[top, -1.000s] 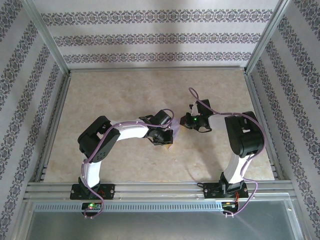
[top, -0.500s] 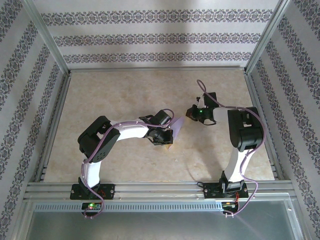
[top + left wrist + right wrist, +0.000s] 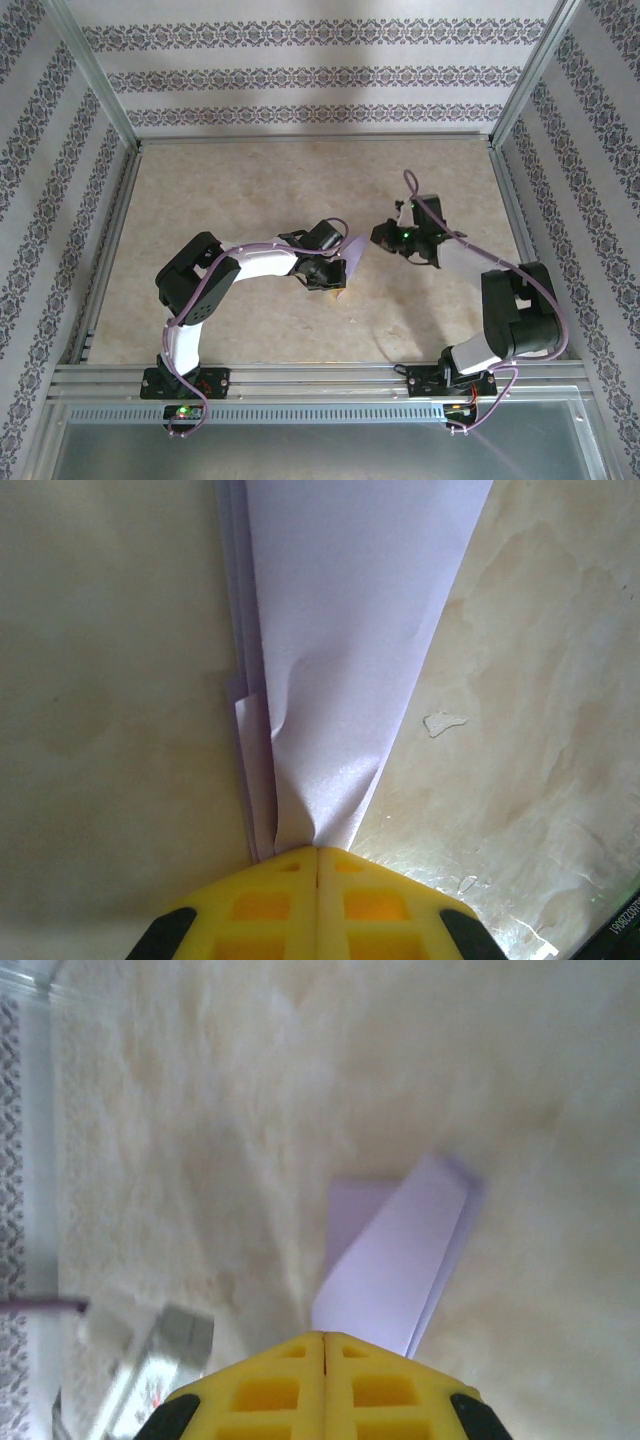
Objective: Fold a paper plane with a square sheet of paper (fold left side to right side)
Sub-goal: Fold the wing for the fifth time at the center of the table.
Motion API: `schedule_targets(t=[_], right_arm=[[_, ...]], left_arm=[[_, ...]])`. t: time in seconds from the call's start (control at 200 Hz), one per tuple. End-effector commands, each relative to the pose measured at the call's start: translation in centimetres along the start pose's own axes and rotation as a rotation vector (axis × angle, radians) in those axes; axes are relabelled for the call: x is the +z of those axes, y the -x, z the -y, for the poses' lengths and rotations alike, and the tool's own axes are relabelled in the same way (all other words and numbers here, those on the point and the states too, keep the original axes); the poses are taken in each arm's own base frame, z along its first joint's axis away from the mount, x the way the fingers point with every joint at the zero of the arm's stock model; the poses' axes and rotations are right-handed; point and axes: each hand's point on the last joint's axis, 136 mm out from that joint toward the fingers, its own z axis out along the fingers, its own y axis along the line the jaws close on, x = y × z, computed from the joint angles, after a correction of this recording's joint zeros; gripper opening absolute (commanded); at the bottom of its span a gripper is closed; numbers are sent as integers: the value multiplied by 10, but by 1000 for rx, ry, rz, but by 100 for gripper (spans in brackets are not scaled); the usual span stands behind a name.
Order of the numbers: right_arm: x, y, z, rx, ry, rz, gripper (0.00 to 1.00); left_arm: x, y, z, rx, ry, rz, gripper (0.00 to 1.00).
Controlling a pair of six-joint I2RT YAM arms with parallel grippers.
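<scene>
Your left claw [image 3: 318,852] is clamped on the paper plane [image 3: 340,650] at its narrow end, likely anchoring it against the counter [image 3: 100,680]. Right claw [image 3: 324,1338], closed and empty, hovers near the paper plane, not touching.

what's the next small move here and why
Probably open the left gripper and let go: it is shut on the paper plane, already a narrow layered dart, and the right gripper is shut on nothing.

Right gripper [image 3: 324,1339] closed, folded purple paper [image 3: 395,1260] beyond, beige table [image 3: 200,1110]
</scene>
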Motion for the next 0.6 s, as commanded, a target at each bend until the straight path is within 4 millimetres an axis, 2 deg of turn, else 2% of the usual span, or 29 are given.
schedule_targets(t=[0.0,0.125,0.26,0.595], right_arm=[[8,-32,-6,64,32,-71,0],[18,-53,-17,75,51,-111,0],[29,-63,-20,88,40,-133,0],[51,-82,-1,135,-20,-188,0]], left_arm=[[13,-31,-56,-40,212,-91,0],[12,-30,-55,-37,210,-88,0],[12,-29,-55,-38,207,-84,0],[12,-28,-53,-35,204,-84,0]])
